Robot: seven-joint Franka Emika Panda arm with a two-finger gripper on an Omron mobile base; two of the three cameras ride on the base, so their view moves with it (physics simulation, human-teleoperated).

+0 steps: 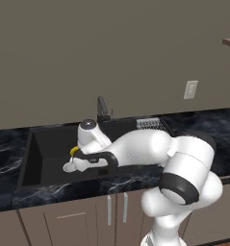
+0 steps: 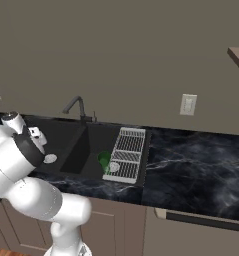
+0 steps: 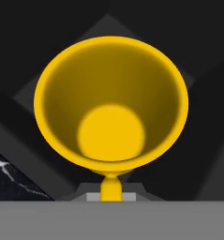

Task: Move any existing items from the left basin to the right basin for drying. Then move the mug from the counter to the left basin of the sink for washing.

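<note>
Two steps, second underway: my gripper (image 1: 74, 154) clamps the small bright-yellow mug (image 3: 111, 105) over the wide matte-black left basin (image 1: 44, 144); next, lower and let go.

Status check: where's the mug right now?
Tool shut on mug, low over left basin. Bottle in right basin. Nothing blocking.

The mug (image 3: 111, 105) hangs inside the left basin (image 1: 46, 144); the bottle (image 2: 104, 160) lies in the right basin (image 2: 98, 140) beside the rack (image 2: 126, 153).
</note>
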